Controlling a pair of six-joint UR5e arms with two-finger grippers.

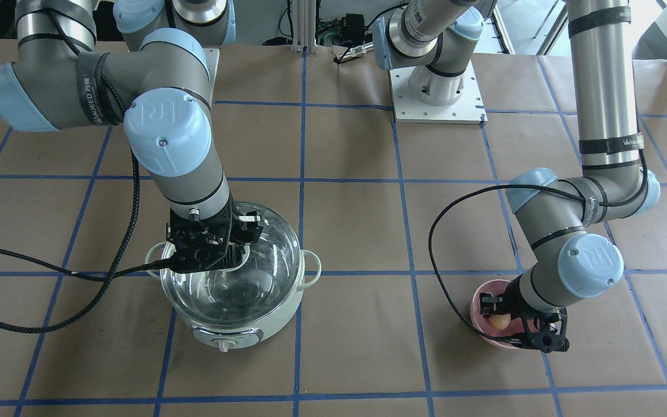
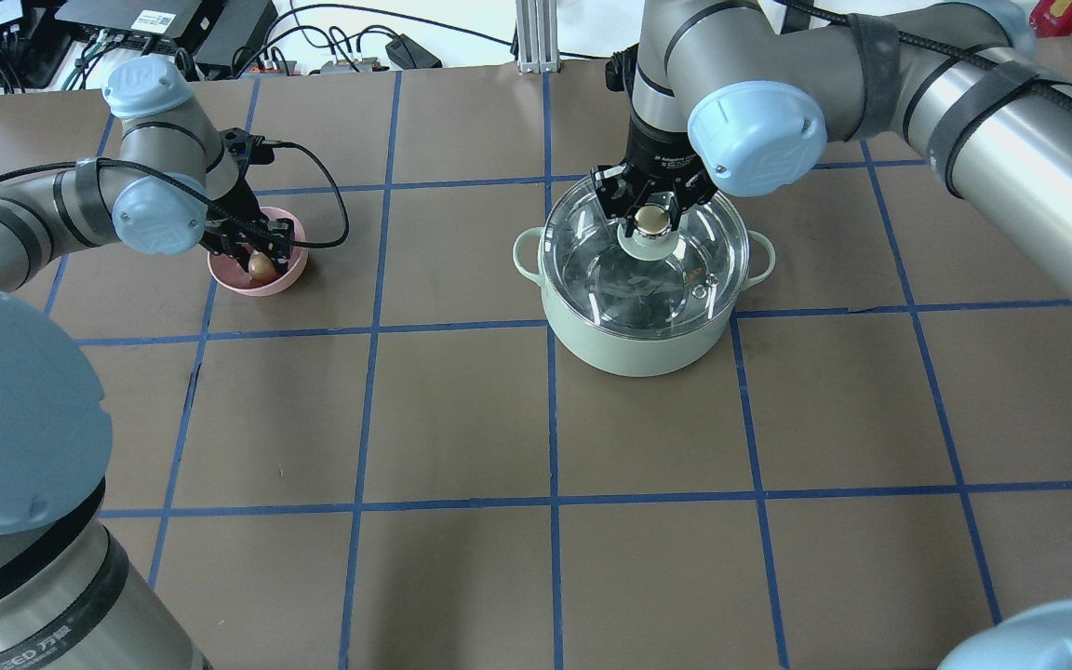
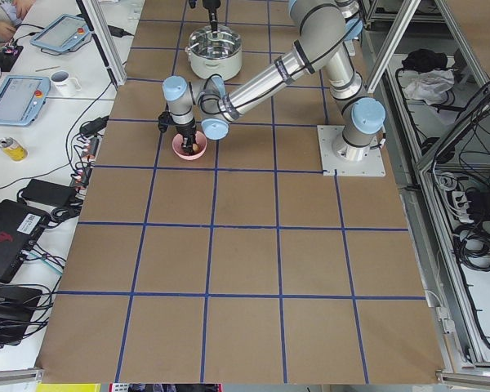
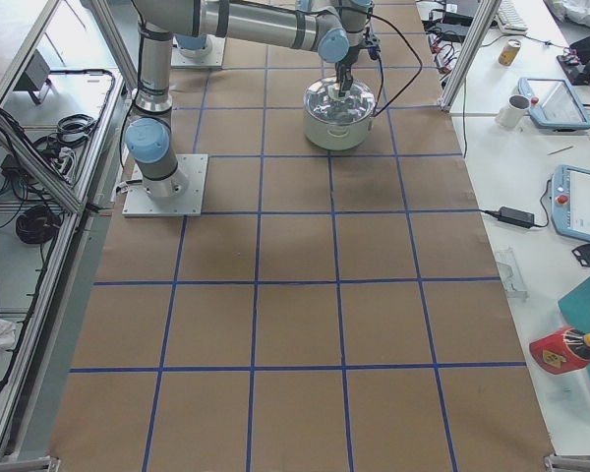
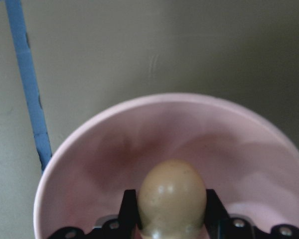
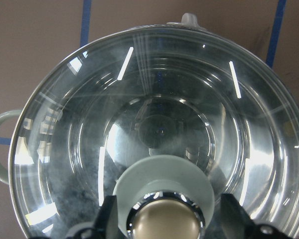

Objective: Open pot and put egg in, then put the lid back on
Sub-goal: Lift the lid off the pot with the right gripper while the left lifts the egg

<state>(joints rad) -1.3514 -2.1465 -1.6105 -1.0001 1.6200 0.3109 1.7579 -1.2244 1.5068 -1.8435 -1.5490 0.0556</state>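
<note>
The pale mint-green pot (image 2: 634, 349) stands right of centre on the table, with the clear glass lid (image 2: 610, 279) seated on it. My right gripper (image 2: 650, 223) is closing on the lid's gold-capped green knob (image 6: 162, 191), a finger on each side. The tan egg (image 5: 172, 196) is inside a pink bowl (image 2: 257, 288) at the table's left. My left gripper (image 2: 261, 267) reaches down into the bowl and is closing on the egg, with black fingers (image 5: 129, 209) on both its sides. The front view shows the egg (image 1: 498, 321) low in the bowl (image 1: 487, 336).
The pot's control knob (image 1: 224, 346) faces away from me, and its loop handles (image 2: 525, 256) stick out sideways. Black cables (image 1: 50, 272) trail from both wrists over the brown, blue-taped table. Arm base plates (image 1: 438, 98) sit at my edge. Side benches hold tablets and a mug (image 4: 519, 108).
</note>
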